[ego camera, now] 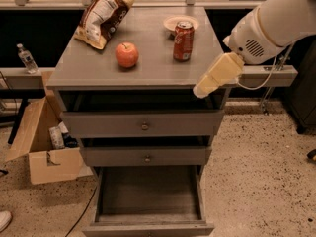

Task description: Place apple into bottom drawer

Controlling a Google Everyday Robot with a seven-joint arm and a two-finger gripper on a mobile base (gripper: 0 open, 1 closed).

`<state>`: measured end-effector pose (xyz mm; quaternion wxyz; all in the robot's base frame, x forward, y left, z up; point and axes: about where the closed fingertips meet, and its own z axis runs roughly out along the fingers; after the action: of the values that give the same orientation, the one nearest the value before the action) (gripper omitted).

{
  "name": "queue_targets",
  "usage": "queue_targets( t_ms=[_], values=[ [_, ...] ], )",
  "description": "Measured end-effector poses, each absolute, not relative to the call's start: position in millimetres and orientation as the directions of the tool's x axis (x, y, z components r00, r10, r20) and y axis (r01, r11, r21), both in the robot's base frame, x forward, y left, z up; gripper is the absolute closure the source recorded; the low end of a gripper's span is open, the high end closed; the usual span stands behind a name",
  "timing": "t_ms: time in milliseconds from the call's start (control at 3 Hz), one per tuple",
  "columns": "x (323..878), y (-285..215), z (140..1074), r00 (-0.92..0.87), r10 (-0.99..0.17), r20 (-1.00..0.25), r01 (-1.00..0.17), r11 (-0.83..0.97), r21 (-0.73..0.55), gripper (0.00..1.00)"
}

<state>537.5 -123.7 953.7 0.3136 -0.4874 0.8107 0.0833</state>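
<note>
Presently the apple [127,55] is seen resting on the grey top of the bench [148,70], left of centre, stem upward, and nothing is touching it. To its right, set apart from it, a red soda can [183,41] is stood upright, and just behind the can a small plate [173,21] is partly hidden. A crumpled chip bag [103,11] is laid at the back left corner of the top.

Below, the bottom drawer [148,191] is pulled well out, and its flat grey floor is exposed. Above it the two shallower drawers [118,125] are pushed further in, each fitted with a small round knob [144,126], and a dark gap is seen above each front.

The tool [203,88] is held at the front right corner of the bench, well above the level of the top, well apart from the apple and pointing down and to the left. Whether it is wide or narrow cannot be told; nothing is seen held in it. It is carried by a white arm [269,26] reaching in from the upper right.

On the floor to the left an open cardboard box [44,157] is set beside the bench, and a water bottle [25,58] is stood on a ledge behind it.
</note>
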Motion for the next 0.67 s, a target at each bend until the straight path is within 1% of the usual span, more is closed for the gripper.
queue_targets(
  t_ms=[667],
  values=[
    [608.9, -45.3, 929.8, -0.371, -0.655, -0.658, -0.793, 0.593, -0.143, 0.00]
  ],
)
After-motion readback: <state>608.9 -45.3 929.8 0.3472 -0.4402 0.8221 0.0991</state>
